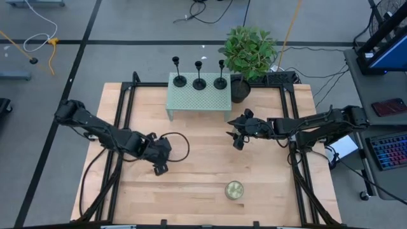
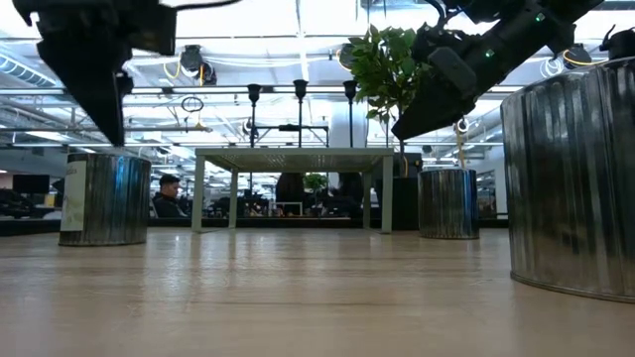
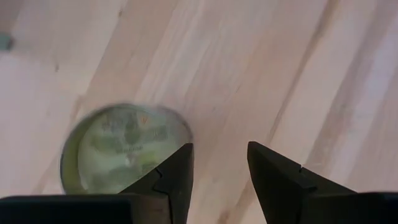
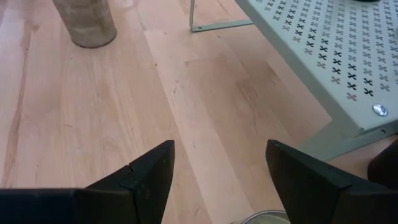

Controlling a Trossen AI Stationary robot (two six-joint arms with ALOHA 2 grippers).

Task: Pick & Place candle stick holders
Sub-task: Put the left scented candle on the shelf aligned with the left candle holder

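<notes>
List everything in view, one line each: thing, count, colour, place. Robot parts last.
holders: three, black, in a row on the shelf
shelf: one, pale green, perforated, at the table's far edge
plant: one, green in a dark pot, right of the shelf
tin: one, round, greenish, near the table's front edge
table: one, light wood
left gripper: open, above the table left of the tin
right gripper: open, over the table in front of the shelf

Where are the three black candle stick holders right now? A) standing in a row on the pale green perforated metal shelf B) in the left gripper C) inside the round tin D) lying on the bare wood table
A: the three black candle stick holders stand upright side by side on the pale green perforated metal shelf, apart from both open grippers.
</notes>
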